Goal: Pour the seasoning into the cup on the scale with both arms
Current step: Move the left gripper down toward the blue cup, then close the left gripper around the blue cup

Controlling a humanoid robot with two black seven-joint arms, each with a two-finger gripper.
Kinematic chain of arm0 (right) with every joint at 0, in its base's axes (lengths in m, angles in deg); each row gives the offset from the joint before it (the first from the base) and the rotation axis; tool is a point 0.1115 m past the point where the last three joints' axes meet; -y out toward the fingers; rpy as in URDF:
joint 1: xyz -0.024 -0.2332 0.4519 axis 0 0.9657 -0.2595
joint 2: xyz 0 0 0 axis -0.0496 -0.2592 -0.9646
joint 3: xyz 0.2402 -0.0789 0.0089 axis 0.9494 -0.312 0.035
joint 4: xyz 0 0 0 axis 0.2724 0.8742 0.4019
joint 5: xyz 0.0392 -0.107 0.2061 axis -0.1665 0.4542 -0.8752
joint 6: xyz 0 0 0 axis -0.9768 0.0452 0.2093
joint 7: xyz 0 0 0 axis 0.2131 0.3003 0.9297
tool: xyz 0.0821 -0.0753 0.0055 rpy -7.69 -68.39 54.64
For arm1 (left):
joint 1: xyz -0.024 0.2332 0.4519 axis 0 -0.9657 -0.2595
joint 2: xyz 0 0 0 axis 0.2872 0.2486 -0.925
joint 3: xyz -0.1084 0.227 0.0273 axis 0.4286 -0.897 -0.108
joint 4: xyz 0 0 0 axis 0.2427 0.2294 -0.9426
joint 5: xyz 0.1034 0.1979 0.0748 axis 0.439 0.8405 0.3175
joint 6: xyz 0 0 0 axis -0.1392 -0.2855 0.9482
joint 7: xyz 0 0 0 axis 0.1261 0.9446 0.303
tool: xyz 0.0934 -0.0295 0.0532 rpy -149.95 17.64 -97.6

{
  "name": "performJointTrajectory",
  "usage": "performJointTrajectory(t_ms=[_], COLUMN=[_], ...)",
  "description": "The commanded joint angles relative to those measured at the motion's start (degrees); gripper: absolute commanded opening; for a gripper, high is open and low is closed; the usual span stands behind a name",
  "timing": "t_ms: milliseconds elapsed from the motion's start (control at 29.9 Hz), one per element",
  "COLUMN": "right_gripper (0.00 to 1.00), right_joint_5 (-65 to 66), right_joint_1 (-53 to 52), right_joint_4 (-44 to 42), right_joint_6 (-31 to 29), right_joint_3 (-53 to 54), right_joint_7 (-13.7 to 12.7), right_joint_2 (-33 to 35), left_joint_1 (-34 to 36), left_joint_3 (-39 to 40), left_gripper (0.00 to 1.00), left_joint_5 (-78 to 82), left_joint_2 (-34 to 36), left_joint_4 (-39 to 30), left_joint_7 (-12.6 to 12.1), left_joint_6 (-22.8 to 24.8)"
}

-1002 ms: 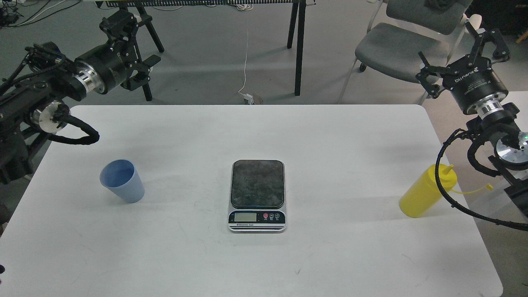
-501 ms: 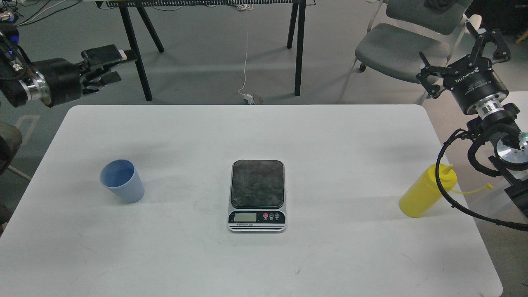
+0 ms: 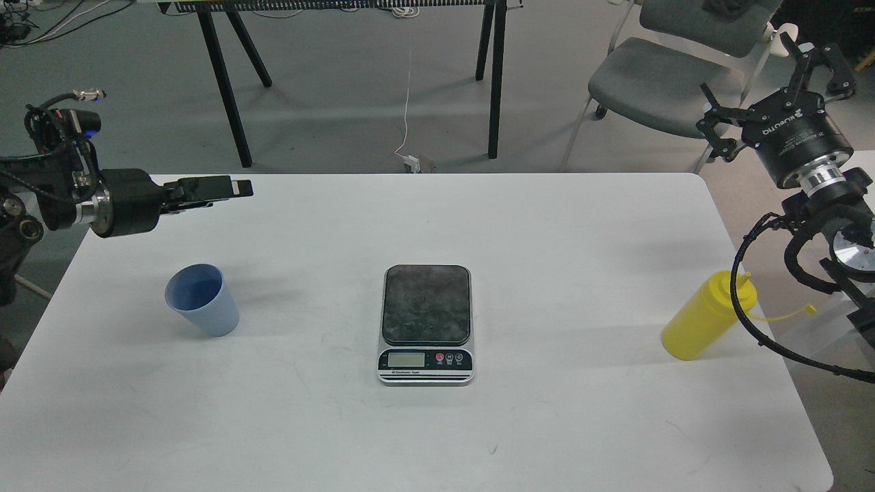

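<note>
The light-blue ribbed cup (image 3: 202, 309) stands upright on the left of the white table (image 3: 547, 225). The scale (image 3: 426, 324) lies at the table's middle, its platform bare. The yellow seasoning bottle (image 3: 706, 318) stands near the right edge, its cap strap trailing right; a black cable of my right arm crosses in front of it. My left gripper (image 3: 229, 187) points right, above and behind the cup, seen edge-on so its fingers cannot be told apart. My right gripper (image 3: 772, 85) is wide open and empty, high above and behind the bottle, off the table's far right corner.
A grey chair (image 3: 653, 75) stands behind the table's right corner. Black legs of another table (image 3: 495, 75) and a white cord (image 3: 408, 89) are on the floor behind. Bare table lies between cup, scale and bottle.
My left arm has swung down and toward the table; its gripper turned edge-on and now hovers over the far left, behind the cup. My right gripper shifted slightly up and right.
</note>
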Motion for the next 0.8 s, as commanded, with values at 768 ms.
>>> performJointTrajectory(t_ms=[768], right_gripper=[1.00], right_joint_5=[0.00], right_joint_1=[0.15], right_joint_4=[0.07], right_joint_6=[0.00], right_joint_3=[0.10], right_joint_7=[0.09], right_joint_2=[0.03], left_joint_1=[-7.18], left_joint_3=[-1.61], left_gripper=[1.00], left_joint_5=[13.26], left_joint_2=[1.36], left_joint_4=[6.57], left_joint_7=[0.17], left_joint_6=[-3.93])
